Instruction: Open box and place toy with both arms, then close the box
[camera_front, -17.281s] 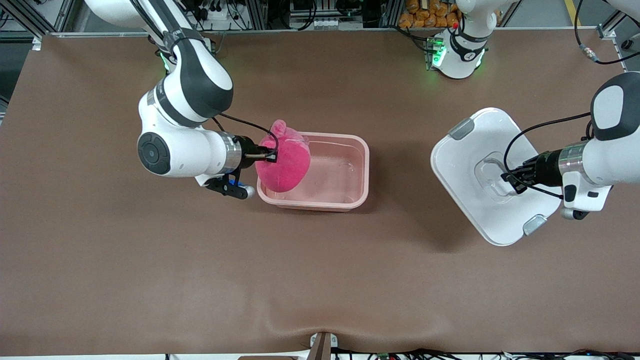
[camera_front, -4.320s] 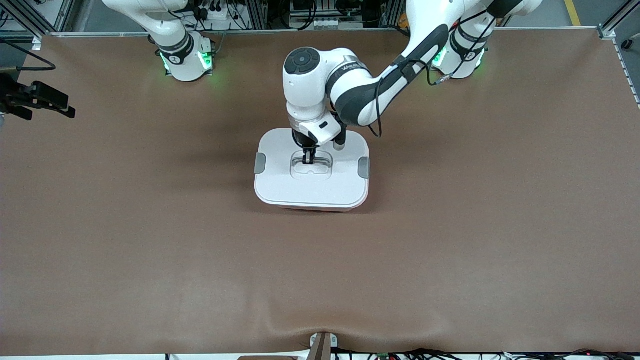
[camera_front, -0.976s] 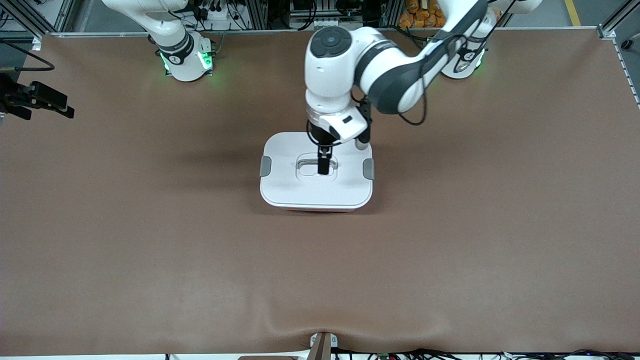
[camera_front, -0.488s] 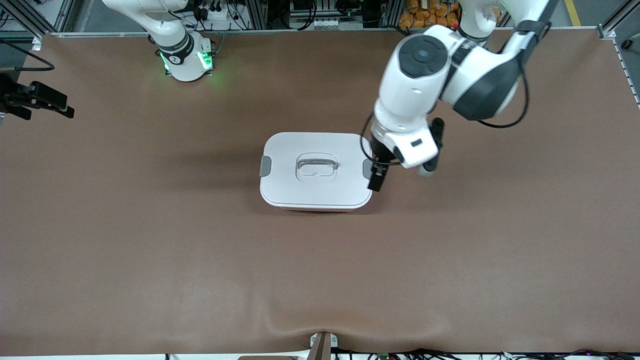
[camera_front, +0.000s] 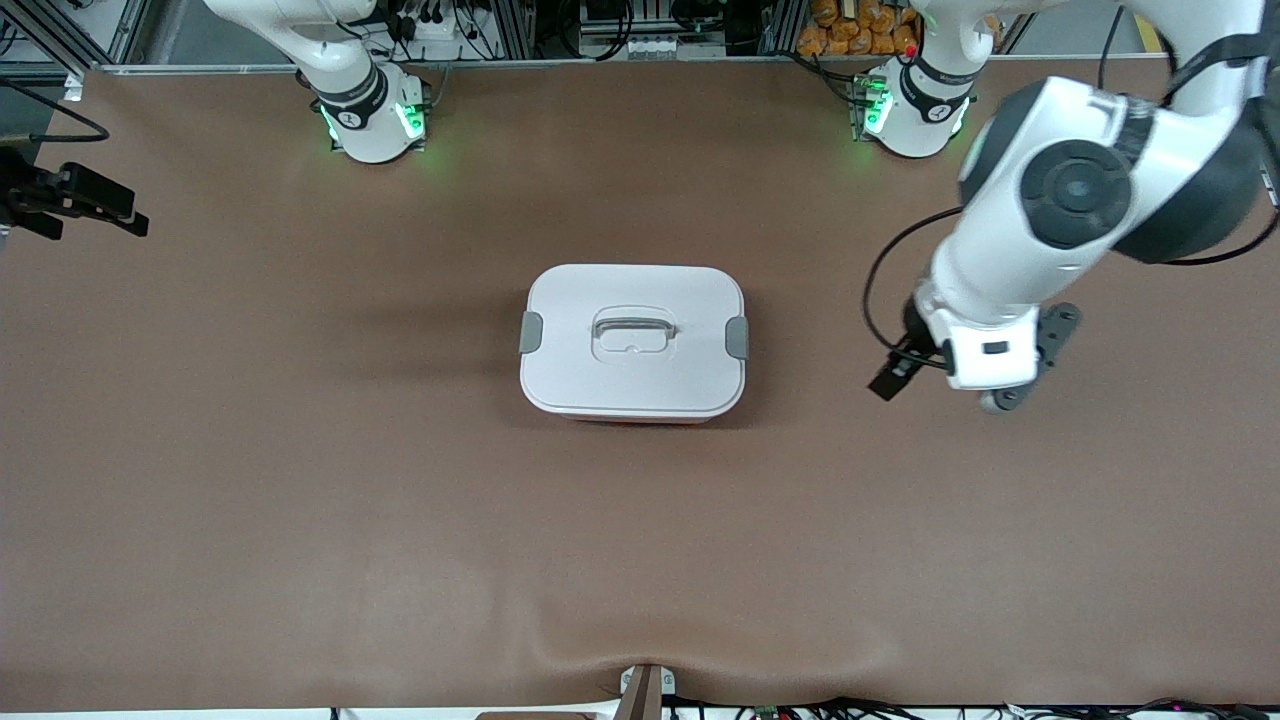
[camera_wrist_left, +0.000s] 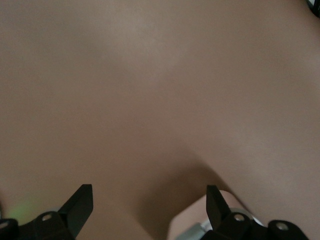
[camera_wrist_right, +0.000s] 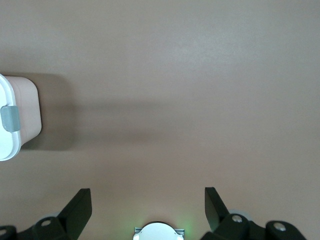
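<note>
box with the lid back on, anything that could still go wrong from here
1. The lid rests on the box, but nothing shows whether its grey side clips are latched, so it may lift off if the box is carried.
2. The toy is out of sight, so its position inside cannot be checked; it could be holding the lid up.
3. The open left gripper hangs over bare table beside the box; a low swing could nudge it. The open right gripper waits.

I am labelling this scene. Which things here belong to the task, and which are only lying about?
Task things:
- box, lid on, both clips on it
- left hand, open over the table
- right hand, open

Lying about:
- nothing visible on the table besides the box
</note>
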